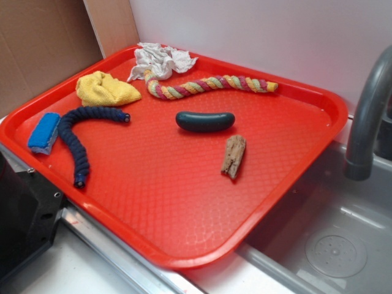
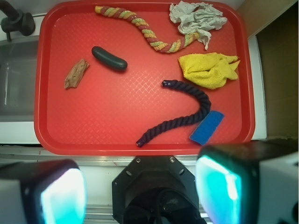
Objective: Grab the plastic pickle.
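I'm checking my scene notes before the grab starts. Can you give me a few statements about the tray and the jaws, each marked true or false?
1. The plastic pickle lies on the red tray, untouched. True.
2. The wood chunk rests on top of the pickle. False: it lies beside the pickle, with a gap between them.
3. The gripper has its jaws apart, and nothing sits between them. True.
4. The navy rope is coiled around the pickle. False: it lies apart from the pickle, next to the blue sponge.
5. The yellow cloth is in the sink. False: it lies on the tray near the white crumpled tissue.
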